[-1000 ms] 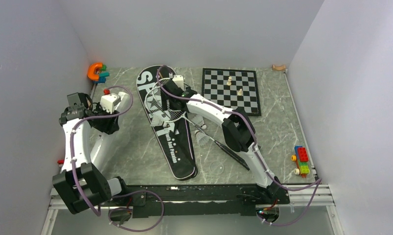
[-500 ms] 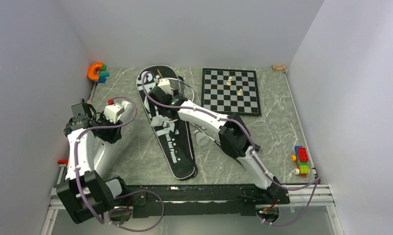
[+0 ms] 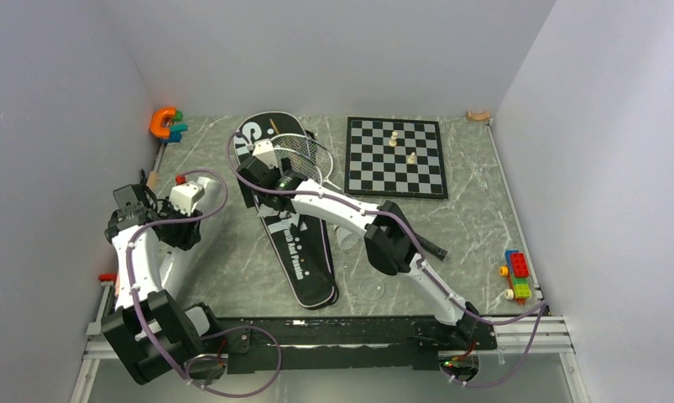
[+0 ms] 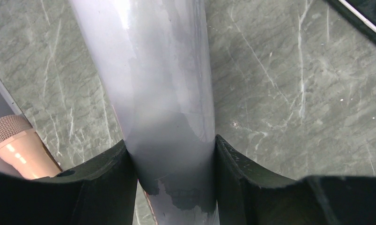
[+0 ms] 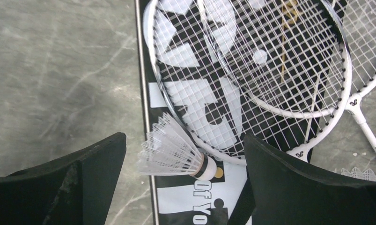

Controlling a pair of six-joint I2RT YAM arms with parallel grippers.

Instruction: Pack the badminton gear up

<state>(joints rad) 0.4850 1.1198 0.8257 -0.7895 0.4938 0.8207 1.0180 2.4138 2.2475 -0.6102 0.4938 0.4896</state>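
My left gripper is shut on the whitish cylindrical tube, held over the grey table. In the top view the left gripper is at the left side and the arm hides part of the tube. My right gripper is open, hanging over a white feather shuttlecock that lies at the left edge of the black, white-lettered racket bag. Two white-framed rackets lie with their heads on the bag. In the top view the right gripper is over the bag. Another shuttlecock lies right of the bag.
A chessboard with pale pieces lies at the back right. Coloured toy blocks sit near the right wall. An orange toy is in the back left corner. A clear round lid lies near the front. A tan rod end lies beside the tube.
My right gripper has moved left across the bag to its left edge, over a shuttlecock. My left arm has shifted slightly down and nearer, still holding the tube.
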